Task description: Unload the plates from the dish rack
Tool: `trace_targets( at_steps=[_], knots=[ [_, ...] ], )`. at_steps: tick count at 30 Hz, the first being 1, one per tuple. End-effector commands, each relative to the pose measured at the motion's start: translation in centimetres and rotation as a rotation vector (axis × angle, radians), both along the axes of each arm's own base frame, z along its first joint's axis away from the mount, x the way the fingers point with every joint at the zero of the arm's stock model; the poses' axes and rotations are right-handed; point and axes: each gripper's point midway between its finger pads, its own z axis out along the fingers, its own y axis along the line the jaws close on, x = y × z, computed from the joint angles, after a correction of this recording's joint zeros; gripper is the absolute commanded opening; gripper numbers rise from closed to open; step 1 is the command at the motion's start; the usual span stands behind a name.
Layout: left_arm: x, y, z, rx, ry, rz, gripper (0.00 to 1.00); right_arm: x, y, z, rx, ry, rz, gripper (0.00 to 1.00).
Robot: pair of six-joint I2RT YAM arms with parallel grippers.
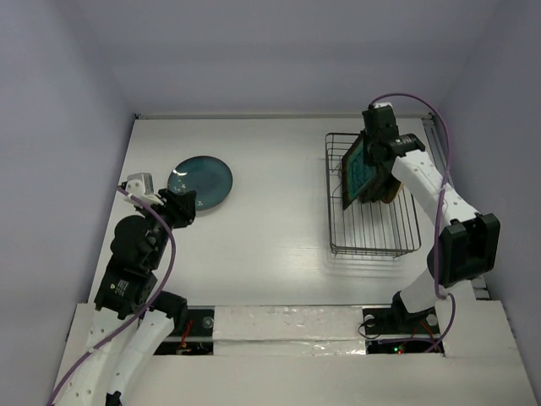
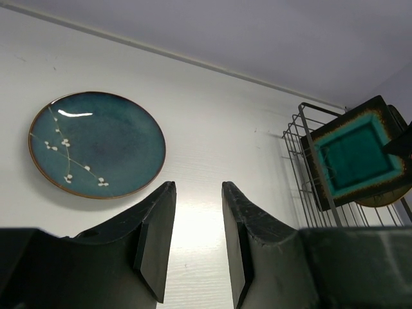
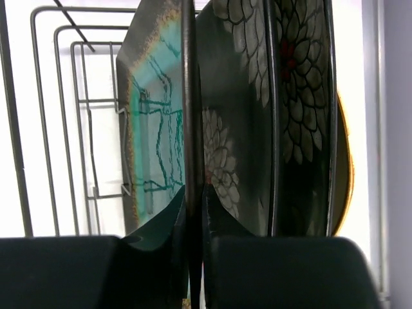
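1. The round teal plate (image 1: 200, 181) is lying on the table (image 1: 270, 220), upper left: one unloaded.
2. The left gripper (image 2: 198, 190) is hovering beside it, jaws parted, empty.
3. The right gripper (image 3: 193, 199) is pinching the teal-centred square plate (image 3: 151, 129), which is standing in the dish rack (image 1: 372, 252) at right.
4. Two flowered plates (image 3: 283, 96) and the tan plate (image 3: 343, 167) are waiting behind it.

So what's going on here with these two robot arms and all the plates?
Two robot arms are emptying a silver wire dish rack on a white table. The right claw is pinched on the edge of a dark square plate with a teal centre, which stands in the rack beside two black square plates with white flowers and a round tan plate. A round glossy teal plate lies flat on the table, and the left claw hangs open near it, holding nothing.
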Motion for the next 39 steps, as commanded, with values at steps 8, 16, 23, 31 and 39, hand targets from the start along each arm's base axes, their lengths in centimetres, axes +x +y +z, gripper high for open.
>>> trace_targets(
  at_steps=[8, 16, 23, 31, 39],
  knots=[
    [0.2, -0.5, 1.3, -0.018, -0.050, -0.022, 0.32, 0.4, -0.8, 10.3, -0.004, -0.241, -0.004, 0.00],
    [0.2, -0.6, 1.4, -0.020, -0.055, -0.028, 0.33, -1.0, -0.7, 16.3, 0.054, -0.395, -0.007, 0.00],
    [0.2, -0.7, 1.4, -0.018, -0.053, -0.031, 0.33, -4.6, 0.5, 23.2, 0.141, -0.585, 0.024, 0.00],
    [0.0, -0.3, 1.5, -0.023, -0.060, -0.018, 0.33, -5.8, 10.7, 23.8, 0.392, -0.655, 0.295, 0.00],
    [-0.1, -0.1, 1.6, -0.025, -0.063, -0.011, 0.35, -6.8, 24.9, 15.8, 0.753, -0.435, 0.687, 0.00]
  ],
)
